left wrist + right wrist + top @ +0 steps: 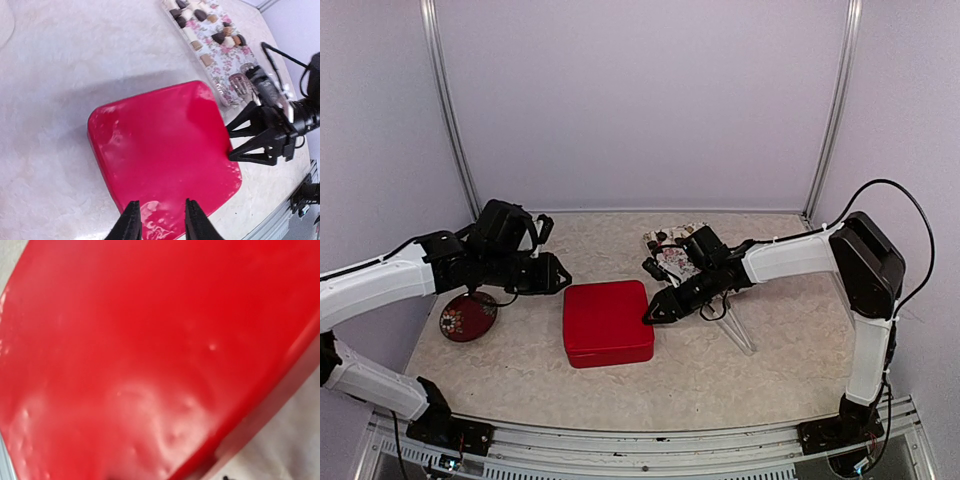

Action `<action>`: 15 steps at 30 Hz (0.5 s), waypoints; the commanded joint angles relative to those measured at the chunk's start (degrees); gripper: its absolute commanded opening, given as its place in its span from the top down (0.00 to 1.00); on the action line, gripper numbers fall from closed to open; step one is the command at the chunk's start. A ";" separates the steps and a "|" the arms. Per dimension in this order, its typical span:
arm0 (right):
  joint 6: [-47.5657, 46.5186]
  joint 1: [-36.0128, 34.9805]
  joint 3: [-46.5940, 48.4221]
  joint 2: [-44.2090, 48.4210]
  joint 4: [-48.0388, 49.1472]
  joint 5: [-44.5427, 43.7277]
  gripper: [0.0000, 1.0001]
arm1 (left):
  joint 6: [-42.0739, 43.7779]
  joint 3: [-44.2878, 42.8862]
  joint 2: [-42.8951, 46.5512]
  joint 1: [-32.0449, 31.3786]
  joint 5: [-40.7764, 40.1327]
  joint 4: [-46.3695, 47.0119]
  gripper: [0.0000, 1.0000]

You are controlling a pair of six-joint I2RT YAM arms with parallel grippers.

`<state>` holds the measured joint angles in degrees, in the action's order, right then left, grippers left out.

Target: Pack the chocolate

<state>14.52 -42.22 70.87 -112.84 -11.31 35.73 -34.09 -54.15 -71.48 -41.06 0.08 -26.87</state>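
The chocolate (205, 25), several small dark, tan and cream pieces, lies on a floral tray (220, 75) behind a closed red box (608, 322); the tray also shows in the top view (675, 250). My left gripper (161, 210) is open and empty, hovering over the box's near edge (165, 160); in the top view it (558, 277) is at the box's upper left. My right gripper (230, 144) is open, with its tips at the box's right edge (652, 315). The right wrist view shows mostly the red lid (150, 350); its fingers are hidden.
A dark red oval dish (468, 317) sits at the left table edge under my left arm. Pleated paper cups (241, 84) stand at the tray's near end. A clear plastic piece (740, 330) lies right of the box. Walls enclose the table on three sides.
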 commanded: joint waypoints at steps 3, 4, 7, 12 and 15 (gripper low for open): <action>-1.71 -1.02 -0.38 -2.97 -5.42 -4.00 0.48 | 8.74 -9.51 -5.24 -6.86 -2.19 -15.10 0.83; -1.88 -1.03 -0.18 -2.99 -5.68 -4.04 0.48 | 8.58 -10.03 -6.06 -7.79 -2.25 -15.74 0.86; -2.24 -1.03 0.31 -2.98 -6.17 -4.28 0.48 | 7.68 -10.05 -7.78 -9.99 -1.11 -16.97 0.91; -2.49 -1.02 0.85 -3.03 -6.77 -4.18 0.48 | 5.98 -3.27 -9.94 -11.94 0.72 -14.98 0.93; -2.66 -0.98 0.95 -3.09 -6.80 -4.24 0.48 | 5.49 1.44 -13.50 -11.78 2.47 -10.74 0.96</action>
<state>13.28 -42.30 72.25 -113.21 -13.37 35.48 -28.03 -57.91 -81.01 -52.84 0.23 -40.01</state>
